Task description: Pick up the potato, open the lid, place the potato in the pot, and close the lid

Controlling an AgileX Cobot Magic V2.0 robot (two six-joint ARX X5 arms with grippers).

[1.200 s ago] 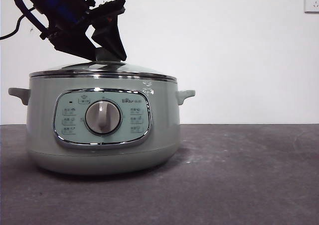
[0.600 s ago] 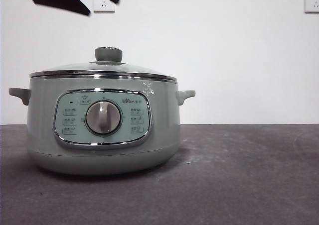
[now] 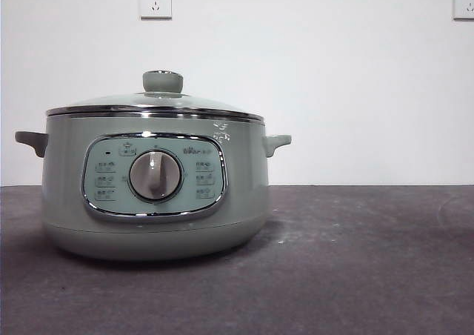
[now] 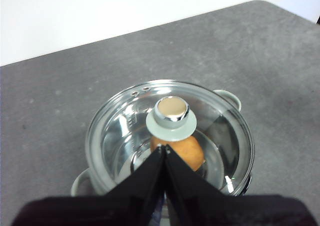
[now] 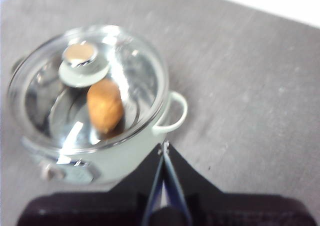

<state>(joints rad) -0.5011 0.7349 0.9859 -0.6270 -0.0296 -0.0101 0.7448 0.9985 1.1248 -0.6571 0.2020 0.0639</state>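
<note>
The sage-green pot [image 3: 152, 201] stands on the dark table at the left of the front view. The glass lid [image 3: 159, 101] sits closed on it, its knob [image 3: 162, 81] upright. Through the glass the orange-brown potato [image 4: 181, 152] lies inside the pot; it also shows in the right wrist view [image 5: 105, 104]. My left gripper [image 4: 164, 148] is shut and empty, high above the lid [image 4: 170, 131]. My right gripper [image 5: 163, 146] is shut and empty, above the table beside the pot [image 5: 115, 151]. Neither gripper shows in the front view.
The grey table [image 3: 355, 261] stretches to the right of the pot. Two wall sockets [image 3: 155, 1] hang on the white wall behind. The pot's side handle [image 5: 172, 113] points toward the right gripper.
The gripper that was on the lid's knob has let go and risen up out of the front view. The lid stays closed on the pot.
</note>
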